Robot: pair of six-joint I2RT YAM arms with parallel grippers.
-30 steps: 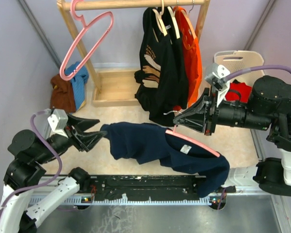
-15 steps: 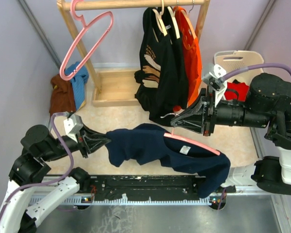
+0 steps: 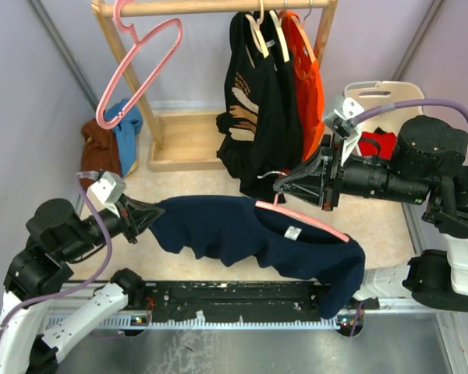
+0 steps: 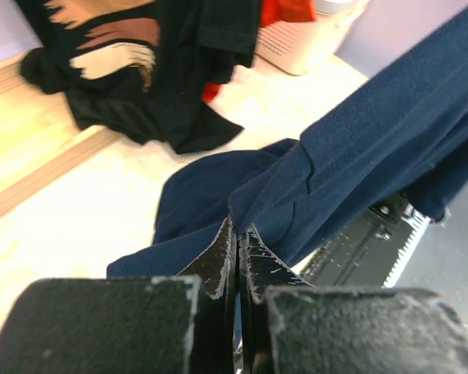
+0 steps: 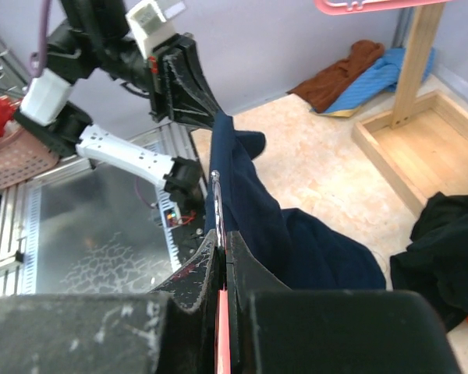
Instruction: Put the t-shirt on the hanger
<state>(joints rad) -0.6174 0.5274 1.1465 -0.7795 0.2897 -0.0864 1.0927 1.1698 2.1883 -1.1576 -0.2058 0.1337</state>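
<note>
The navy t-shirt (image 3: 234,230) hangs stretched between both arms above the floor, its white label (image 3: 293,232) showing at the neck. The pink hanger (image 3: 316,222) lies partly inside the shirt, one pink arm showing along the collar. My right gripper (image 3: 279,185) is shut on the hanger at the base of its silver hook (image 5: 216,204), with the pink plastic (image 5: 222,331) between the jaws. My left gripper (image 3: 152,210) is shut on the shirt's left edge; navy fabric (image 4: 351,156) is pinched at the fingertips (image 4: 239,230). The shirt's right end droops over the front rail.
A wooden rack (image 3: 179,140) stands behind, holding an all-pink hanger (image 3: 140,62), a black printed shirt (image 3: 257,117) and an orange shirt (image 3: 308,78). A white basket (image 3: 382,97) with red cloth sits at the right. Brown and blue clothes (image 3: 109,144) lie at the left.
My left gripper closed on the shirt's left edge, then drew it leftward, stretching the fabric. The right gripper with the hanger shifted slightly left and up.
</note>
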